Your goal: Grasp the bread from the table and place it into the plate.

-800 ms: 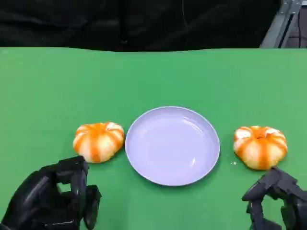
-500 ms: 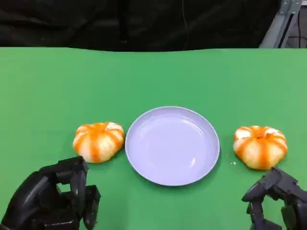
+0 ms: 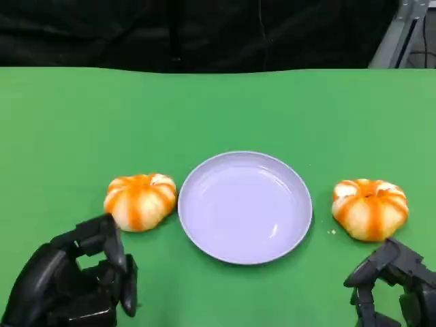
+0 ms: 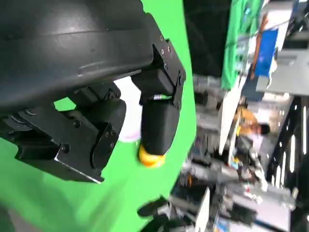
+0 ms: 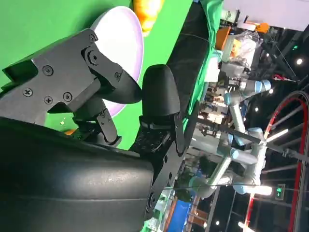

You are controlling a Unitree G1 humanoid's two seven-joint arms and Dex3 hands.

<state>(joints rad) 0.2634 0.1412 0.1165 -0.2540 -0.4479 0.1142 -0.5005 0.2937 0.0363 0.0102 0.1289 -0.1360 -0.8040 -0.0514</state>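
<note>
With the left bread point(image 3: 139, 201) sitting just left of the plate point(image 3: 204, 235), round, puffy and orange-striped, and its twin point(image 3: 369, 208) on the right, you're wanting to be bringing the left hand point(image 3: 75, 279), fingers apart and empty, over it while the right hand point(image 3: 395, 283) is hanging empty near its bun.

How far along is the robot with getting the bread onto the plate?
Nothing is placed yet: the plate holds nothing. The left bread and right bread both lie on the table. The left hand and right hand hold nothing. Grasping and placing remain.
</note>
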